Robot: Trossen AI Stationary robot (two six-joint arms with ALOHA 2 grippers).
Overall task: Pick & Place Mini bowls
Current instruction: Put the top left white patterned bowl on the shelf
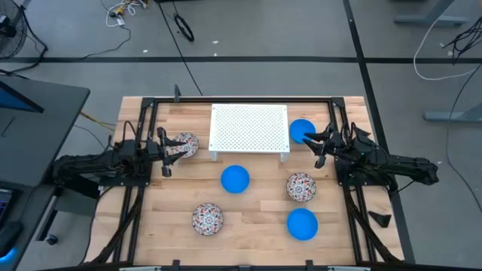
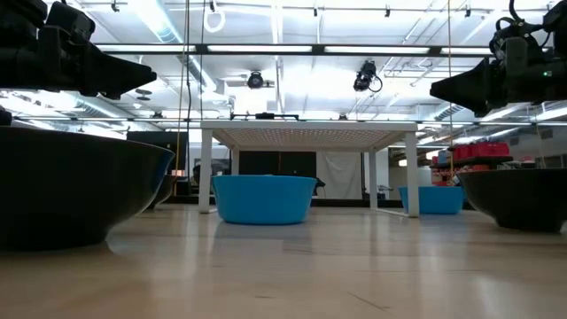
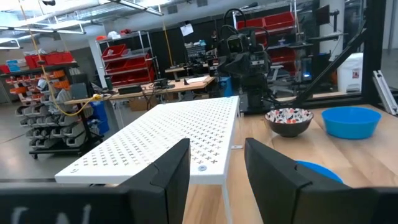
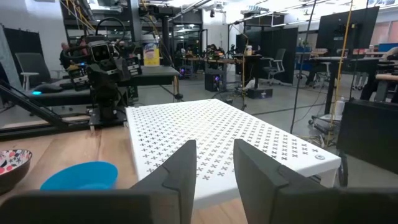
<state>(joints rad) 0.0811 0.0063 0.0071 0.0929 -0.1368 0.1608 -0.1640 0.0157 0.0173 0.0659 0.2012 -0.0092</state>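
Six mini bowls sit on their bases on the wooden table. In the high view, a floral bowl (image 1: 184, 144) is left of the white rack and a blue bowl (image 1: 302, 129) is right of it. Nearer are a blue bowl (image 1: 235, 179), a floral bowl (image 1: 300, 187), a floral bowl (image 1: 207, 218) and a blue bowl (image 1: 303, 223). My left gripper (image 1: 164, 153) hovers open just left of the far floral bowl, above rack-top height (image 3: 214, 149). My right gripper (image 1: 315, 149) hovers open beside the far blue bowl (image 4: 214, 146). Neither touches anything.
The white perforated rack (image 1: 249, 128) stands on legs at the table's far middle, between the two grippers. Black frame rails (image 1: 340, 120) run along the table's sides and far edge. Bare wood lies at the near middle between the bowls.
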